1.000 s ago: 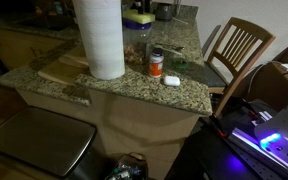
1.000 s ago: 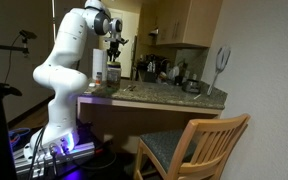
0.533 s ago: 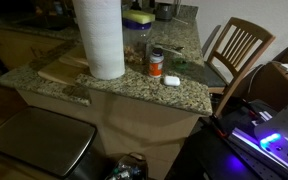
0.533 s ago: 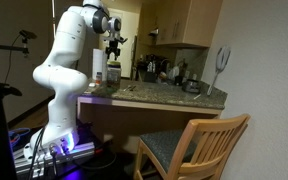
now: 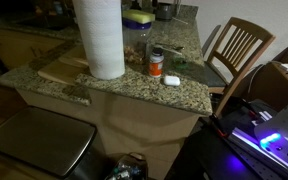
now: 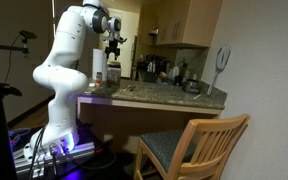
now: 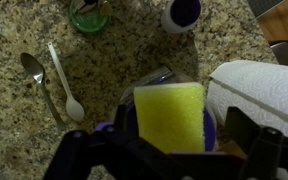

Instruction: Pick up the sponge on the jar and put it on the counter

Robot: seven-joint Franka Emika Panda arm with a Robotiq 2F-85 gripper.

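fingers [image 7: 267,152] spread wide, gripping nothing | sponge [image 7: 171,115] flat on jar [image 7: 210,126] lid, between fingers, untouched | spoons [image 7: 62,80] on bench [image 7: 124,60] past fingertips | paper towel roll [image 7: 259,90] beside one finger

Sponge [image 7: 169,115] is matt, porous yellow foam; tabletop [image 7: 114,70] is speckled granite, smooth polished stone. Metal spoon [image 7: 32,66] looks shiny, white spoon [image 7: 65,85] matt plastic. Paper towel roll [image 7: 264,90] is soft matt paper; chair [image 6: 174,148] light smooth wood.
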